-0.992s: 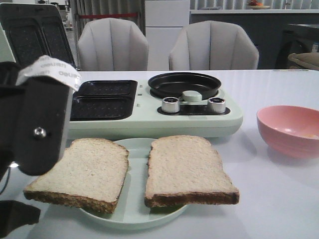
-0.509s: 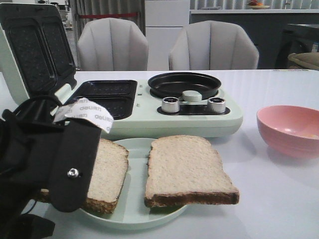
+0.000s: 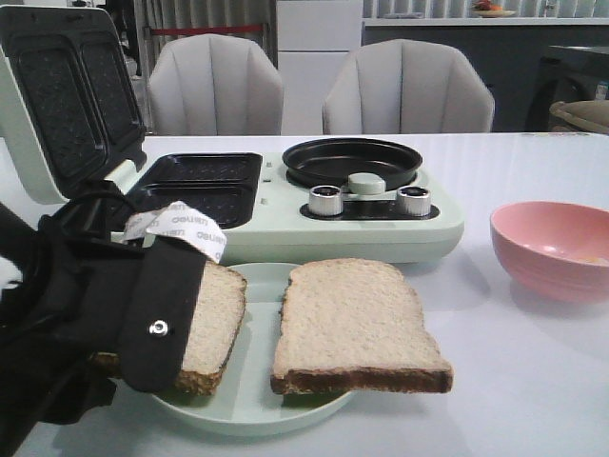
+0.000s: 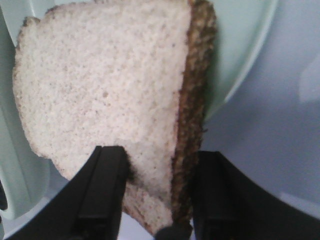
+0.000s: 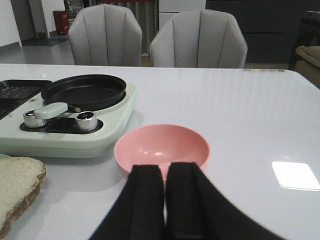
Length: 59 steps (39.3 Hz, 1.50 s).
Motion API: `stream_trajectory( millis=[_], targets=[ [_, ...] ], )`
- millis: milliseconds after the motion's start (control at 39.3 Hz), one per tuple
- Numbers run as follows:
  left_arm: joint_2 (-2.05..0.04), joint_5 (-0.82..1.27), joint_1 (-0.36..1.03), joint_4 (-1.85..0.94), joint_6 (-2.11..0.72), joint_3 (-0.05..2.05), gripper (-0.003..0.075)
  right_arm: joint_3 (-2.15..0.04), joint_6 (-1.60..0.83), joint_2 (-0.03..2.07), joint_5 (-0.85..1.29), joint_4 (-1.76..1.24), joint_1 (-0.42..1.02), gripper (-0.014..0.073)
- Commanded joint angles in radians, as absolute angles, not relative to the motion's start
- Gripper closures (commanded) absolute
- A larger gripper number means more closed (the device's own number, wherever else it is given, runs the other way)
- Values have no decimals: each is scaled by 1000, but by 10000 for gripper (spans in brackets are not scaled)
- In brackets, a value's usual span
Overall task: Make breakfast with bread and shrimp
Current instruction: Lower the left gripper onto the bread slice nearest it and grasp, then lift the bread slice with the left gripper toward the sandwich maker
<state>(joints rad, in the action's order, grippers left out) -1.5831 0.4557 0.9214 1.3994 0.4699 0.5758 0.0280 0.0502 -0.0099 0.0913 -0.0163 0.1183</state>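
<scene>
two grey chairs [image 3: 215, 86] stand behind the white table [image 3: 533, 381].

front camera low over table [image 3: 533, 381], wrist cameras close, all sharing bread [image 3: 357, 324]

Open table between plate and bowl; cooker blocks behind.
Bare table [image 3: 533, 381] at plate's [image 3: 249, 415] 3 o'clock; cooker [image 3: 285, 228] at 12, pink bowl [image 3: 552, 249] at 2.

pale green breakfast maker [image 3: 285, 224], pink bowl [image 3: 554, 248], green plate [image 3: 252, 405], two chairs [image 3: 216, 86]
</scene>
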Motion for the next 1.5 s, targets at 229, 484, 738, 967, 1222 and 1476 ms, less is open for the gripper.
stream_trajectory(
  millis=[229, 484, 738, 967, 1222, 1476],
  targets=[
    [-1553, 558, 921, 1428, 491, 614, 604, 10, 48, -32, 16, 0, 113, 408],
    [-1462, 638, 967, 1431, 492, 622, 605, 10, 48, -32, 16, 0, 113, 408],
    [-1353, 683, 982, 1444, 492, 711, 605, 10, 48, -32, 16, 0, 113, 408],
    [-1350, 700, 922, 1493, 492, 858, 606, 10, 48, -32, 16, 0, 113, 408],
    [-1350, 498, 746, 1535, 525, 959, 606, 10, 48, -32, 16, 0, 113, 408],
    [-1374, 371, 571, 1542, 670, 994, 606, 10, 48, -32, 16, 0, 113, 408]
  ],
)
